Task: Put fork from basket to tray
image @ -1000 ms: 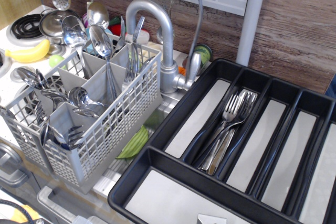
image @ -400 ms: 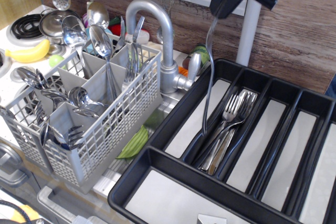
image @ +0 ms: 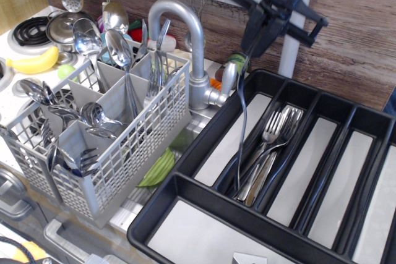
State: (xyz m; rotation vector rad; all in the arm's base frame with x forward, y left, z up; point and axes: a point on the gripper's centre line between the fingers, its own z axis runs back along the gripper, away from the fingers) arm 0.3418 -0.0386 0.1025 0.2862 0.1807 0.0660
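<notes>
My gripper (image: pixel 256 40) is black, at the top centre, and is shut on the upper end of the fork (image: pixel 241 115). The fork hangs nearly upright, and its lower end reaches down into the tray's second long compartment from the left. Several other forks (image: pixel 272 140) lie in that compartment. The black tray (image: pixel 185 187) fills the right and front. The grey lattice basket (image: pixel 154 134) stands at the left, holding spoons and other cutlery (image: pixel 117 51).
A steel faucet (image: pixel 192 41) rises between basket and tray. A white pole (image: pixel 291 35) stands behind the tray. A banana (image: pixel 34 61) and a stove burner (image: pixel 28 29) are at far left. A green item (image: pixel 158 168) lies beside the basket.
My gripper has come down into view from the top edge. The fork has dropped with it, from beside the faucet into the tray's second compartment.
</notes>
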